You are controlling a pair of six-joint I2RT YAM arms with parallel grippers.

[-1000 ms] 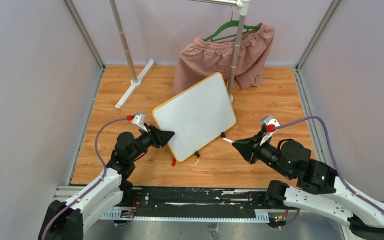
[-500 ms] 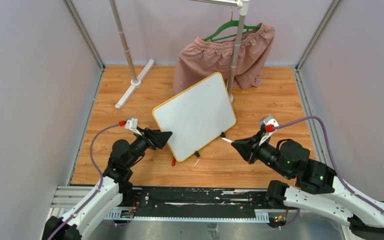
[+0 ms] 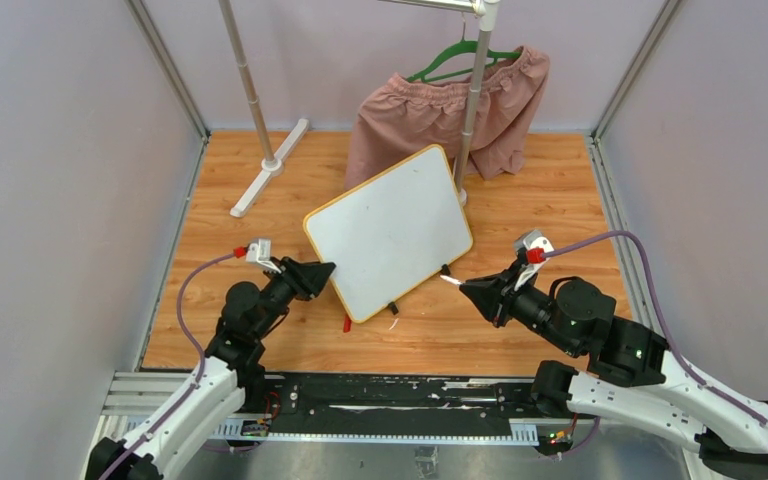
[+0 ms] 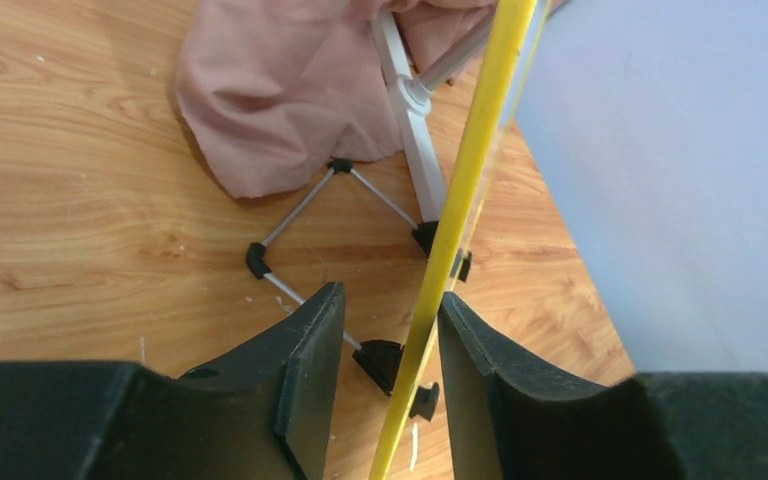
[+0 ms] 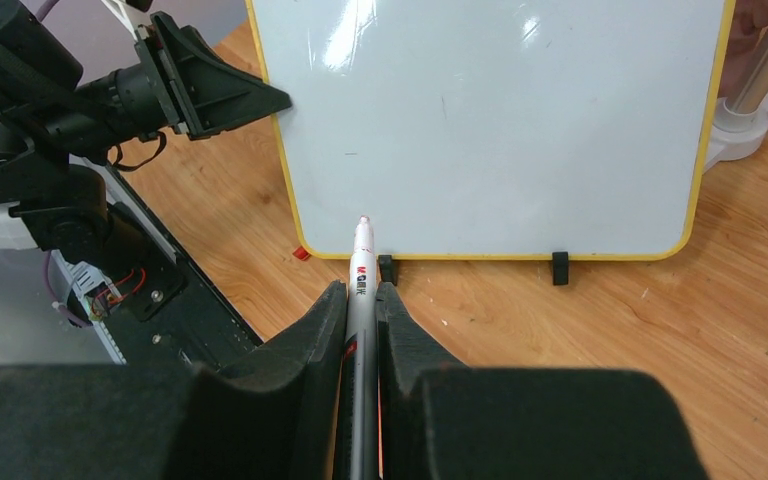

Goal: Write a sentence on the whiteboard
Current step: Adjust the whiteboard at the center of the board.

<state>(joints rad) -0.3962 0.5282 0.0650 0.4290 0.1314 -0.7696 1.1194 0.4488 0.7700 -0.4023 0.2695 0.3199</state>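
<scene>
The whiteboard [image 3: 390, 232] stands tilted on the wooden floor on two black clip feet, and its face [image 5: 500, 120] is blank: no sentence shows. My left gripper [image 3: 324, 268] is open and straddles the board's yellow rim [image 4: 460, 190] at its left edge. The rim runs close to the right finger [image 4: 480, 370], with a gap to the other. My right gripper [image 5: 362, 292] is shut on a white marker [image 5: 362, 262]. The marker's tip sits just in front of the board's lower edge.
A red marker cap [image 3: 347, 324] lies on the floor by the board's near corner. Pink shorts [image 3: 450, 115] hang on a green hanger from a clothes rack behind the board. The rack's poles [image 3: 470, 110] and white foot [image 3: 270, 165] stand at the back. Grey walls close in both sides.
My left gripper has drawn back slightly toward the near left along the board's edge, and its jaws opened wide and then narrowed. The right gripper and marker have barely moved.
</scene>
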